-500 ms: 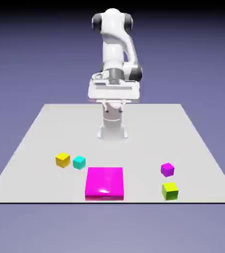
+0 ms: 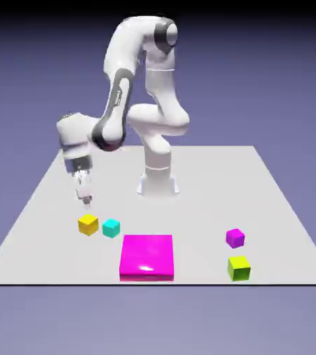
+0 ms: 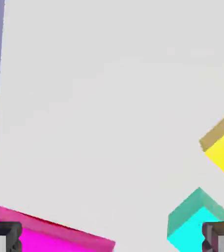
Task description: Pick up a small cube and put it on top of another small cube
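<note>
cyan cube [image 2: 111, 228] crowding yellow cube's [image 2: 88, 224] side

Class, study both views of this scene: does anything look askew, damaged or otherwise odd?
Nothing stands out. The yellow cube, cyan cube, purple cube, yellow-green cube and flat magenta block all rest on the table, with no visible damage. Some cubes sit turned at angles, which seems ordinary.

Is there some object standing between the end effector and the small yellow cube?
Nothing visible: the end effector hovers above the yellow cube, and the cyan cube sits beside it, not between.
</note>
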